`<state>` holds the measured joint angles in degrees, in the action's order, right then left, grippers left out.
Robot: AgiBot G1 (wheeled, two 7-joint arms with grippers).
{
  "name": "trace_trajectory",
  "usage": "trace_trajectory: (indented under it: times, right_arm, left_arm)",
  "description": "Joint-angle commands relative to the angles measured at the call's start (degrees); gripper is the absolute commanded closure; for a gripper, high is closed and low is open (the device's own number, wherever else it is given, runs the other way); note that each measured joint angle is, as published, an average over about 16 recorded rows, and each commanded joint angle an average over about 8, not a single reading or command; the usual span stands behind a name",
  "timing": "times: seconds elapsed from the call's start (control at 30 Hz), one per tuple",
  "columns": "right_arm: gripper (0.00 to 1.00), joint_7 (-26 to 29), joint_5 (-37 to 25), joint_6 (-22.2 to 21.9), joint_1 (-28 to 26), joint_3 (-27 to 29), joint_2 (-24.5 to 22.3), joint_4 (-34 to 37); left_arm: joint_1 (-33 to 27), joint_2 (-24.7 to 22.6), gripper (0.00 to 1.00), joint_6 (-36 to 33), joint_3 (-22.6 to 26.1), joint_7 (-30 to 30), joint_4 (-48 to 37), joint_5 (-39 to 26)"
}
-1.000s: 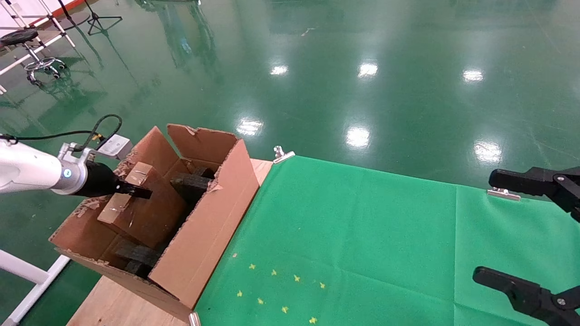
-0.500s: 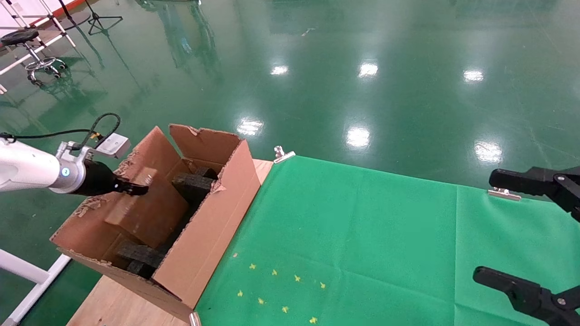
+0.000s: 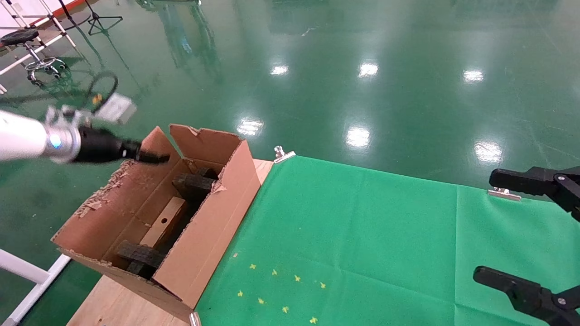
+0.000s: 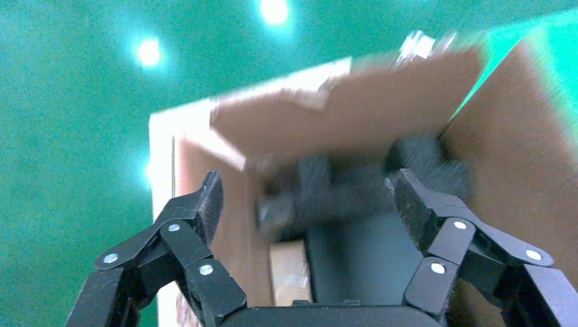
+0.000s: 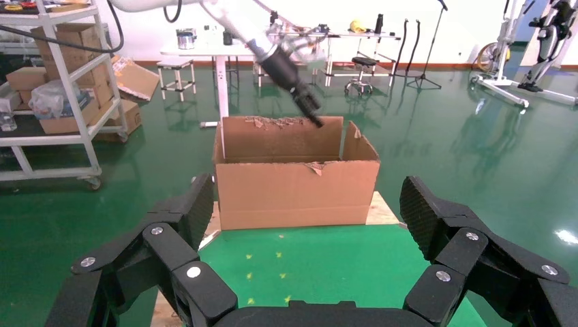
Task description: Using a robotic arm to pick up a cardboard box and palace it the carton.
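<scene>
Left gripper (image 3: 152, 157), jaws apart and empty, hung at upper left above the carton (image 3: 204, 235); the cardboard box (image 3: 164, 222) lay inside. Placing looked done; next, I judged, a clear retreat.

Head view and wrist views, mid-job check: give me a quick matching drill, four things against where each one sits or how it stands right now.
Things:
1. cardboard box
2. left gripper
3. right gripper
4. black foam pieces

States:
A. open, parked over the green cloth
B. lying low inside the carton, between foam pieces
C. open and empty, above the carton's far left flap
D. wedged in the carton, at its far and near ends

Pairs: 1-B, 2-C, 3-A, 4-D
</scene>
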<state>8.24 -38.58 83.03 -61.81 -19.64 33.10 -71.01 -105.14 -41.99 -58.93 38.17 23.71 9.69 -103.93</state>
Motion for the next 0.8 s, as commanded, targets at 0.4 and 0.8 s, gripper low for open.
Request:
trace_trajectory:
  times: [0.4, 0.8]
  right_arm:
    - [0.00, 0.00, 0.02, -0.02, 0.01, 0.00, -0.01, 0.01]
    - [0.00, 0.00, 0.02, -0.02, 0.01, 0.00, -0.01, 0.02]
  left_arm:
    - [-0.96, 2.30, 0.00, -4.71, -1.75, -0.75, 6.07, 3.20]
    - [6.01, 3.04, 0.00, -8.19, -4.95, -2.66, 15.14, 12.45]
